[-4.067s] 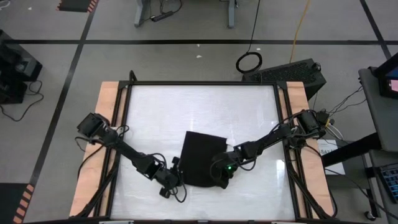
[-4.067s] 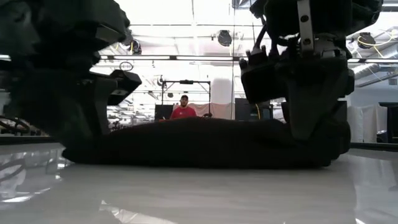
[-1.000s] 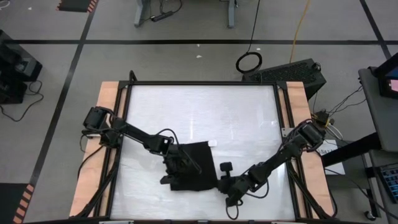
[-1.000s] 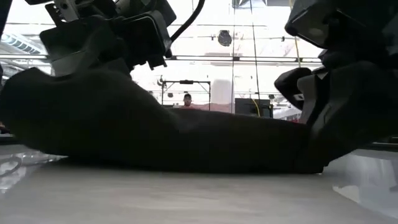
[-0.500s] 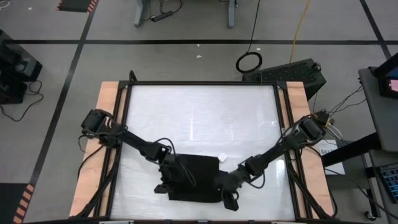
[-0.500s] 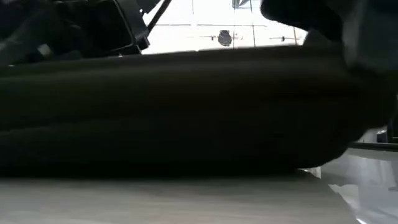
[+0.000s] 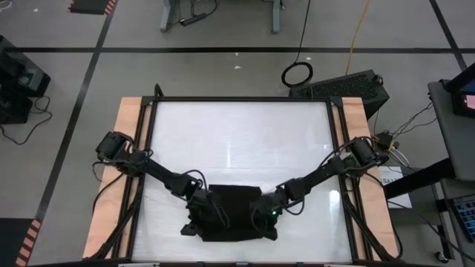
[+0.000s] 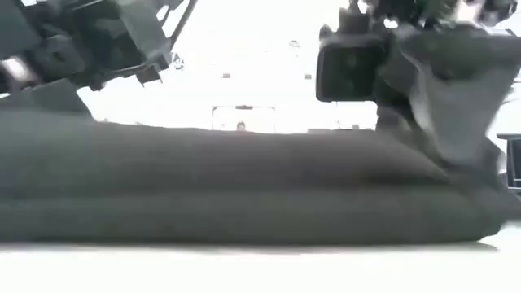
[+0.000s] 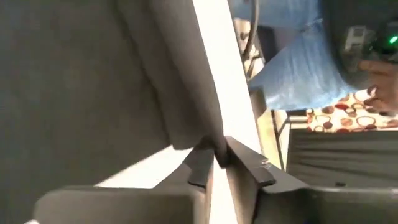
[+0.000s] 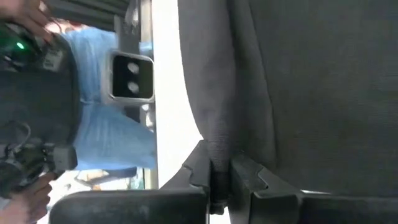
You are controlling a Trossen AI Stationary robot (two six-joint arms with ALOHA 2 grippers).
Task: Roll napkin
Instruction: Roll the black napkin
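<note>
Napkin (image 7: 234, 213) lies folded near the worktop's front edge, pinched at opposite ends by left gripper (image 9: 214, 158) and right gripper (image 10: 214, 171); pinches are seen only in wrist views.

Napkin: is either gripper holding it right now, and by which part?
Both. The left gripper and right gripper each pinch a folded edge of the napkin, at its left and right ends near the table's front.

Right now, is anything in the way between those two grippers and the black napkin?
Nothing visible is. The left gripper and the right gripper are both already at the napkin, each pinching a fold of it at the near end of the table. No other item lies around it.
</note>
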